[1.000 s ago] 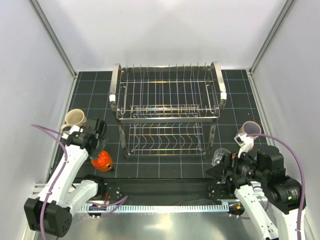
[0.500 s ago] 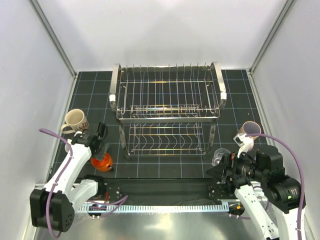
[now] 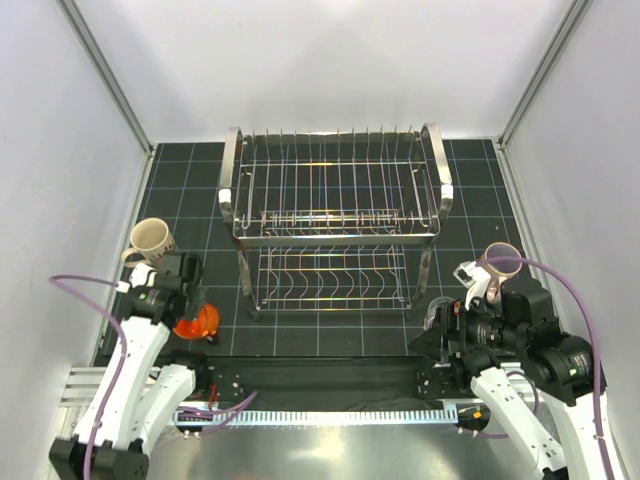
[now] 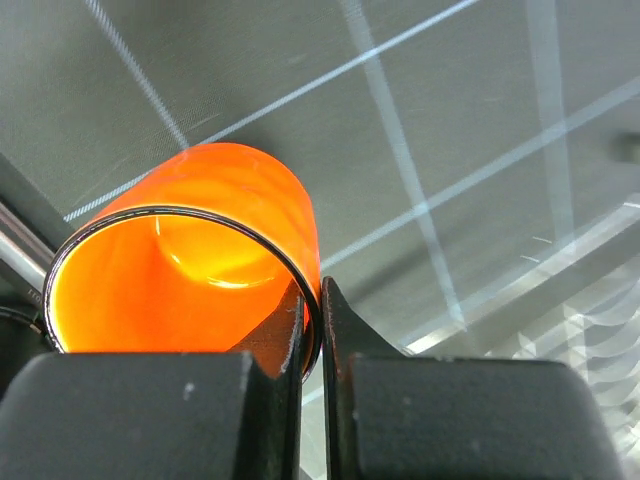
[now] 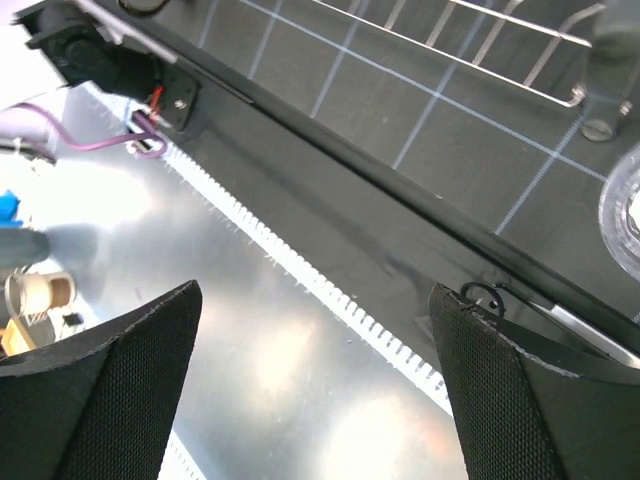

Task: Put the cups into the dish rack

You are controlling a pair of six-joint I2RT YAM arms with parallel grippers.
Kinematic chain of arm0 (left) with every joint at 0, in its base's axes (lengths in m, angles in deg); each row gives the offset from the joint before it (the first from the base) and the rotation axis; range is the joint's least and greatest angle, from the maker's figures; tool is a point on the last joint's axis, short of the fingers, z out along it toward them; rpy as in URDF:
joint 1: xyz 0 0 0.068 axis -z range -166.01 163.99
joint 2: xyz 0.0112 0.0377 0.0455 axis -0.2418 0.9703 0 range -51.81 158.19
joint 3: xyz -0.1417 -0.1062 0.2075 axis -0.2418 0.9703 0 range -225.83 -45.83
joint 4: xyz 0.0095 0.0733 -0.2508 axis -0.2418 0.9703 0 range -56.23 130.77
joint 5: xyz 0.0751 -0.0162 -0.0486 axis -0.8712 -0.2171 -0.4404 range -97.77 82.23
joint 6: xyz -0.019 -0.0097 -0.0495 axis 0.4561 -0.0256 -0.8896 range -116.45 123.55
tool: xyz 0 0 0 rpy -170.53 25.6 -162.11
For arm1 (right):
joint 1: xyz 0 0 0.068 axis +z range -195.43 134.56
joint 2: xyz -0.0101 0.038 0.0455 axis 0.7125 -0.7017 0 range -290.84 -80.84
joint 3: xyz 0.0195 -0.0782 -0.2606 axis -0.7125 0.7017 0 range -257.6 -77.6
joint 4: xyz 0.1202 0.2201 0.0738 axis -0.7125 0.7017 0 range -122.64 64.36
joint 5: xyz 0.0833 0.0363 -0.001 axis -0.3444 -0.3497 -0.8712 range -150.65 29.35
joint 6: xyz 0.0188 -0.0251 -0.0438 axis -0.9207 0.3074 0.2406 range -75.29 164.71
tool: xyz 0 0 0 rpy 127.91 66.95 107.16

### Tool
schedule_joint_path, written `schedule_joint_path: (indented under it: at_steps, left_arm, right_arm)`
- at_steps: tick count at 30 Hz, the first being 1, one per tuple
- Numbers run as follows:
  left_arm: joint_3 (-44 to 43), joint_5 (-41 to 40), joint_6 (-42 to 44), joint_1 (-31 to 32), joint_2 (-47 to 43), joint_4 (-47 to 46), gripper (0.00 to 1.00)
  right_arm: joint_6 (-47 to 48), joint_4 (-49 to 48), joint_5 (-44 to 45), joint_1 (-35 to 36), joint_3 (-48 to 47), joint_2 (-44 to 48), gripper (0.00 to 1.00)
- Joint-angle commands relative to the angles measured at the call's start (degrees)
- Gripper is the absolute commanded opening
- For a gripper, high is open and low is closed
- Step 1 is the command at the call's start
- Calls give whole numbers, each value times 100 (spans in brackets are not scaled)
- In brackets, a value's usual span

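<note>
Left jaws clamp the rim of the small orange cup [image 4: 225, 205] at lower left; right jaws stand spread wide.

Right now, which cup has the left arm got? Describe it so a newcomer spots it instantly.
Start at the chrome dish rack in the centre, then look just off its near-left corner. There the left gripper pinches the rim of the small orange cup. It is bright glossy orange, unlike the cream mug standing just beyond it.
</note>
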Motion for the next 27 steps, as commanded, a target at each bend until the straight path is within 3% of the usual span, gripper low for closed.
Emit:
schedule_joint_path:
  at_steps: [1, 6, 12, 15, 17, 21, 27]
  left_arm:
    - [-774, -404, 298, -25, -609, 166, 0]
    - [-1792, -202, 896, -34, -1708, -185, 1]
    - [-2901, 404, 1449, -34, -2149, -589, 0]
    - [-3279, 990, 1809, -25, -2333, -1353, 0]
    - [-3455, 1465, 2099, -34, -2334, -2205, 0]
    - [-4114, 2415, 2259, -34, -1816, -2681, 0]
    - [-4791, 3515, 1732, -34, -1209, -3909, 1]
  right_arm:
    - [97, -265, -255, 144, -533, -335, 94]
    - [-17, -527, -957, 495, -947, -634, 86]
    - [-132, -555, -1144, 733, -1896, -1135, 86]
    - [-211, -765, -1258, 777, -2247, -1442, 85]
    - [-325, -941, -1407, 838, -2511, -1696, 85]
    - [-553, -1555, -1504, 988, -3003, -2197, 84]
    - [-633, -1785, -918, 1752, -4172, -3076, 85]
